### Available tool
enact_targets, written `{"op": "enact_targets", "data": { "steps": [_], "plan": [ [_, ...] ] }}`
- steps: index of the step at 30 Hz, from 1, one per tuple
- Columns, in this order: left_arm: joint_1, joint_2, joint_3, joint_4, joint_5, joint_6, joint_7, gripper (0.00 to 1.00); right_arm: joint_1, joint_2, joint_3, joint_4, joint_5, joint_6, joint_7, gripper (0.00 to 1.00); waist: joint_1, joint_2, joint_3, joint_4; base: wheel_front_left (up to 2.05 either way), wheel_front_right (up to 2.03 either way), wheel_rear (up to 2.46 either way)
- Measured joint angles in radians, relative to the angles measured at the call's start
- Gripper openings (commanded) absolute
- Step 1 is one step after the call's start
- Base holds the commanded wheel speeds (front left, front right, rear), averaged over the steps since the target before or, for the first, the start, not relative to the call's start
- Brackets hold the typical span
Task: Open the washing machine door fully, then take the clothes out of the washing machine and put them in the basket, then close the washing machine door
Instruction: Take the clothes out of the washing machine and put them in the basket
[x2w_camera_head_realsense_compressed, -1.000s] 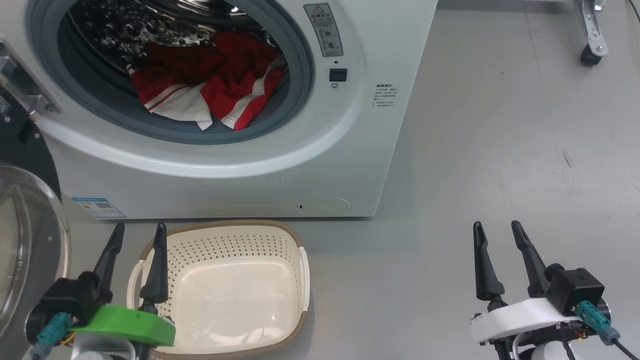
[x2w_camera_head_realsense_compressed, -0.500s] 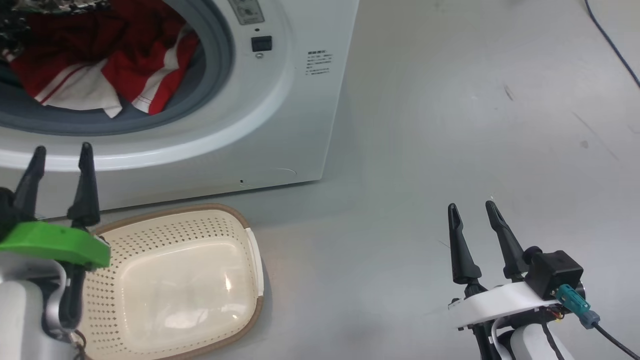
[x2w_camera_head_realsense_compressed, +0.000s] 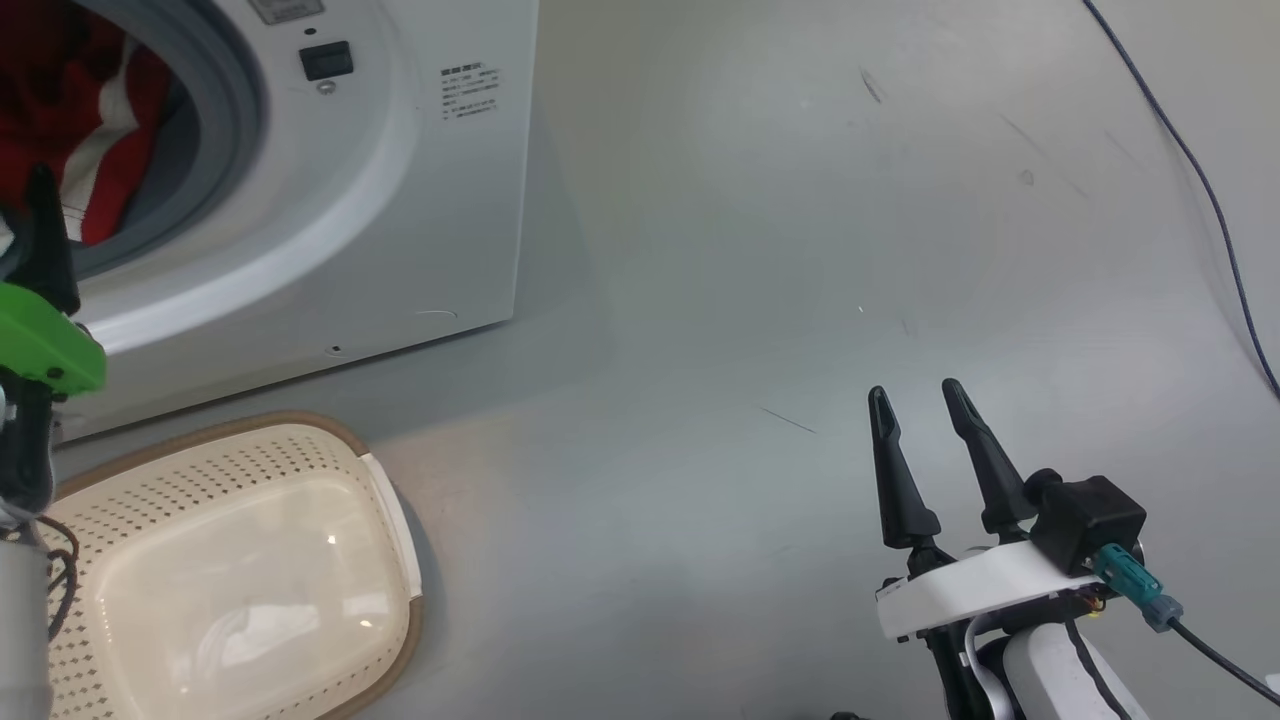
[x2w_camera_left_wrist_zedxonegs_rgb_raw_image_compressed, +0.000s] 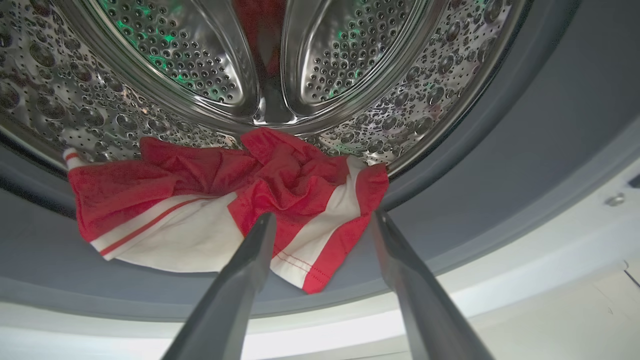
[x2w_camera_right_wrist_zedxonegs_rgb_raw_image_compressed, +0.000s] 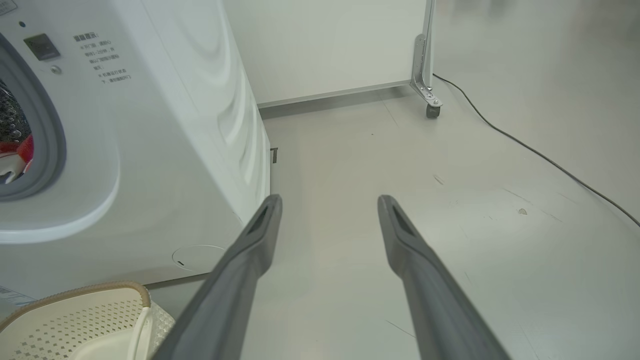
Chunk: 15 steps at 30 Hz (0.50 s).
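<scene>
My left claw (x2w_camera_left_wrist_zedxonegs_rgb_raw_image_compressed: 322, 215), jaws wide, faces the soft, prob. light red-and-white striped clothes (x2w_camera_left_wrist_zedxonegs_rgb_raw_image_compressed: 200, 200) heaped at the lip of the white front-loading washing machine (x2w_camera_head_realsense_compressed: 440, 220); I'd pinch the bunched red fold mid-pile. Right claw (x2w_camera_head_realsense_compressed: 912, 395): wide, idle.

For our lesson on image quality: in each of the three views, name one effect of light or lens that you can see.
Head view: bright glare patches on the glossy floor of the basket. Left wrist view: green-tinted reflections on the drum; the fingers of the left hand look soft, the clothes sharp. Right wrist view: the wide lens bows the corner edge of the washing machine.
</scene>
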Motion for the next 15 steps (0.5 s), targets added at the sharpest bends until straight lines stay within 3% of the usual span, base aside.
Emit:
{"op": "enact_targets", "data": {
  "steps": [15],
  "plan": [
    [-0.156, 0.084, -0.006, 0.16, 0.037, 0.045, 0.139, 1.0, -0.023, 0.013, 0.021, 0.028, 0.009, 0.008, -0.005, 1.0, 0.0, 0.0, 0.057, -0.11, 0.0, 0.0, 0.0]
  ]
}}
